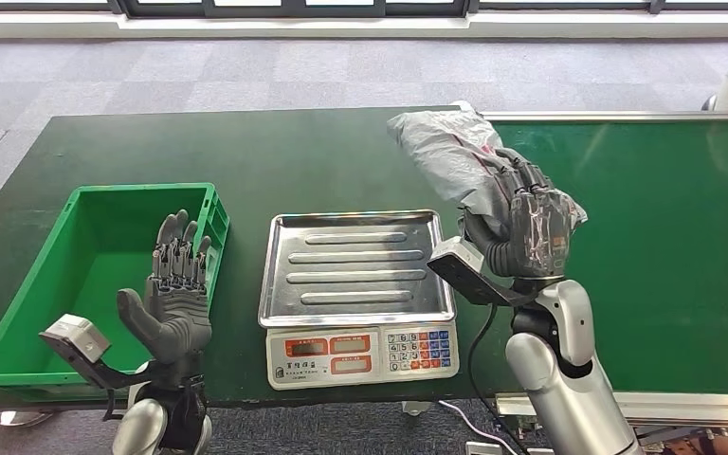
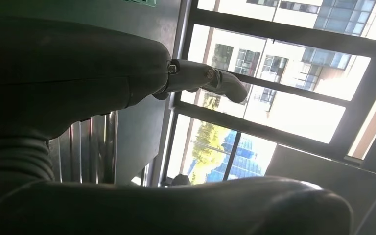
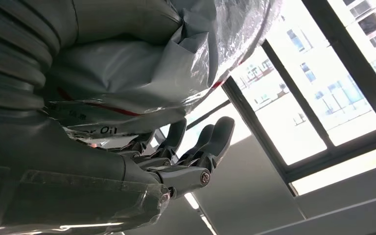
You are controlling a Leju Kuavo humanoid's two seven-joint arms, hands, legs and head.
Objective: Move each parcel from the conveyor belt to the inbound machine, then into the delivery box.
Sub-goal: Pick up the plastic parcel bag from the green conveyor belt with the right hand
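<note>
parcel (image 1: 455, 152), a grey plastic mailer bag, sits in the grip of the right hand (image 1: 529, 230), raised at the near end of the conveyor belt (image 1: 664, 237), just beside the right edge of the scale's tray. the hand wraps the lower end of the bag, its fingers (image 1: 517, 180) curled over the near side, and the rest of the bag sticks up and away toward the far left of the hand, over the dark table (image 1: 275, 152). in the right wrist view the crinkled grey plastic (image 3: 176, 54) presses against the palm and thumb side, with the dark fingers (image 3: 196, 147) bent beneath it, so the hand is clamped on the parcel.

the left hand (image 1: 175, 294) is raised over the near right corner of the green delivery box (image 1: 19, 284), palm sideways, fingers spread and holding nothing. in the left wrist view a finger (image 2: 210, 81) stretches out straight against the windows.

the inbound machine (image 1: 360, 294), a weighing scale with a steel tray and a keypad front, stands between the box and the belt, apart from both hands.
</note>
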